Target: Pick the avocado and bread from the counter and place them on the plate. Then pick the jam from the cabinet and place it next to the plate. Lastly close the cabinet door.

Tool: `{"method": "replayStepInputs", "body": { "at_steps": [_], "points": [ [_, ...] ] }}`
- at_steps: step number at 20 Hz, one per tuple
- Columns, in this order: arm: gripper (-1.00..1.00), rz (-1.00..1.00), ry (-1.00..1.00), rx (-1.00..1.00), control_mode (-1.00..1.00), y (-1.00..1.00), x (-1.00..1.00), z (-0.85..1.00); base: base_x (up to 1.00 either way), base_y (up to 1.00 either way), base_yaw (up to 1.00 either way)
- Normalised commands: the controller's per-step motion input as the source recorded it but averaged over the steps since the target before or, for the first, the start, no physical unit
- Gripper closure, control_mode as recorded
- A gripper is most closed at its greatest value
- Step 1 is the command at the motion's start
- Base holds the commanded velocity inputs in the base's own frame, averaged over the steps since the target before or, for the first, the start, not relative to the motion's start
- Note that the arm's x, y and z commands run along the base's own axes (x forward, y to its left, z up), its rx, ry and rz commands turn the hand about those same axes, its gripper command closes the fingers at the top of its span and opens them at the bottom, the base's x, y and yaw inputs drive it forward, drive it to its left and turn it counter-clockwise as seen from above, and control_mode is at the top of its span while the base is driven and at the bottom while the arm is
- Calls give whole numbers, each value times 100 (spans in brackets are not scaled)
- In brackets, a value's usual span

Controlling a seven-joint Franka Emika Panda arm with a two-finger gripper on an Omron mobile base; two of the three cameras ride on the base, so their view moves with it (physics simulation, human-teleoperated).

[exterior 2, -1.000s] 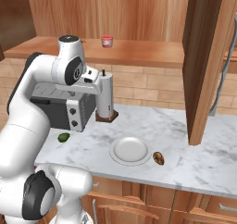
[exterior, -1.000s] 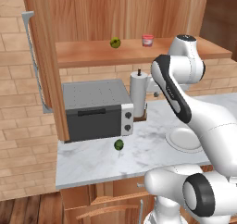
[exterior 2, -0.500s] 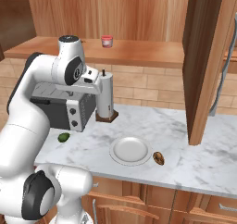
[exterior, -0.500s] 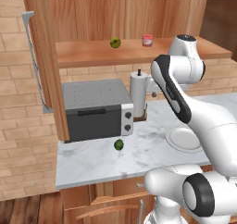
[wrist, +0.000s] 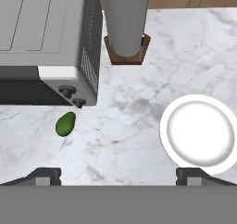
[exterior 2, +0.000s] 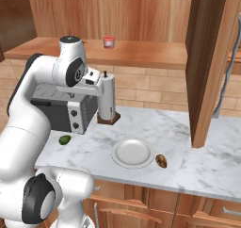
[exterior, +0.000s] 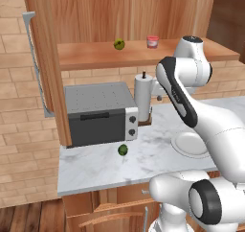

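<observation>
Avocado (wrist: pixel 65 124) first, by my reading: nothing sits on the plate (wrist: pixel 202 130) yet, and the gripper (wrist: pixel 118 174) hangs high over the counter (wrist: pixel 134 112) with its jaws spread wide and empty. In the hand view the fruit lies low and left, just in front of the toaster oven (wrist: pixel 46 38), near its two knobs, while the plate lies well off to the right. To do this step well, the hand should slide over until the avocado sits between the two finger tips, then come straight down. The oven's front face is close beside the fruit, so the finger on that side needs room; turning the wrist so the jaws close along the oven front rather than toward it looks safer. The avocado is small, smooth and rounded, so a centred grip matters or it may squirt out.

The cabinet (exterior 2: pixel 207 62) stands open above, its door swung out on the right of the right base view, with the jam (exterior 2: pixel 108 42) on the shelf and a yellower green fruit (exterior: pixel 119 44) beside it. The marble counter carries the oven, a paper-towel roll (exterior 2: pixel 107 100) on its wooden base, then the plate, with the bread (exterior 2: pixel 161 160) just beside the plate's rim.
</observation>
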Motion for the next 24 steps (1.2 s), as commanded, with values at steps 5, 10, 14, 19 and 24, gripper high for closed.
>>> {"method": "replayStepInputs", "body": {
  "at_steps": [5, 10, 14, 19, 24],
  "points": [
    [-100, 0, 0, 0, -100, 2, -5, -1, 0, 0, 0],
    [-100, 3, 0, 0, -100, 25, -36, -16, 0, 0, 0],
    [-100, 3, 0, 1, -100, 38, -33, -36, 0, 0, 0],
    [-100, 3, 1, 7, -100, 38, -7, -60, 0, 0, 0],
    [-100, 3, 1, 12, -100, 33, 2, -67, 0, 0, 0]
  ]
}}
